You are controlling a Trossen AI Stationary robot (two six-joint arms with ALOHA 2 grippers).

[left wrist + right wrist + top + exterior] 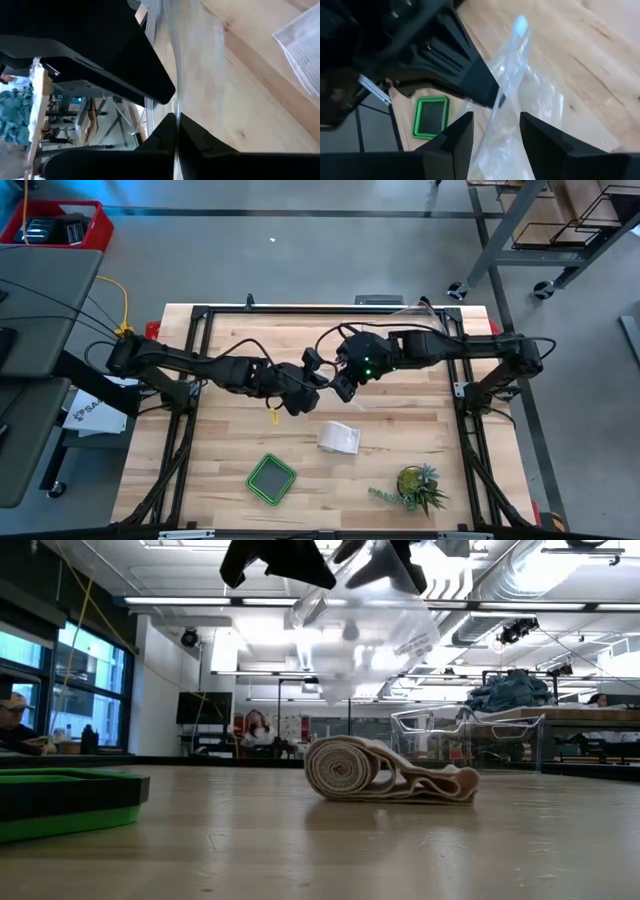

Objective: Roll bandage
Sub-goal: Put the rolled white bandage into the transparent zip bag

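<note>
The white gauze bandage (pixel 338 438) lies on the table near its middle. One end is wound into a roll and a loose tail lies folded flat beside it (pixel 385 772); no gripper touches it. Above it, both grippers meet at a crinkly clear plastic bag (pixel 365 615) that hangs clear of the table. My left gripper (pixel 305 390) is shut on the bag. My right gripper (pixel 345 385) is open, with the bag's film (pixel 520 85) running between its fingers. My left gripper pinches a thin edge of the clear bag (pixel 175 100) between its two fingers (pixel 150 85), slanting down from the table's left. The bag hangs below the fingers, clear of the table. My right gripper has the bag's film between its spread fingers (pixel 457 135); whether they touch it I cannot tell.
A green tray (pixel 271 478) sits near the front edge, left of the middle. A small potted plant (pixel 415 485) stands at the front right. A clear plastic tub (pixel 470 735) stands farther back. Bare wood lies around the bandage.
</note>
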